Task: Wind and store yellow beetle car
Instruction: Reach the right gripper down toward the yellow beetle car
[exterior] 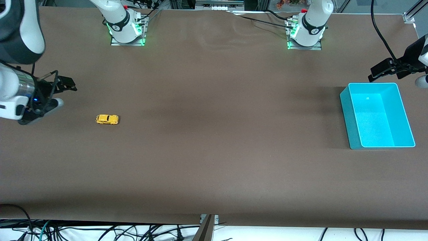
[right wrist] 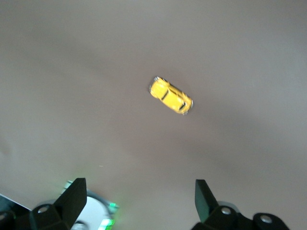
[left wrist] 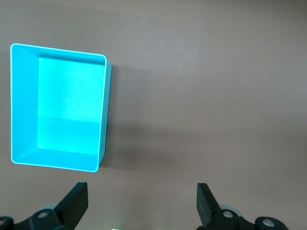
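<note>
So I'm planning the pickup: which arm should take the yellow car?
The right one: the right gripper hangs open beside the yellow beetle car. The left gripper is high up near the turquoise bin.

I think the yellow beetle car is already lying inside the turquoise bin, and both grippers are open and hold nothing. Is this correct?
Not quite. The yellow beetle car lies on the bare table at the right arm's end, while the turquoise bin is empty, as the front view shows. The left gripper and right gripper are indeed open and empty.
</note>
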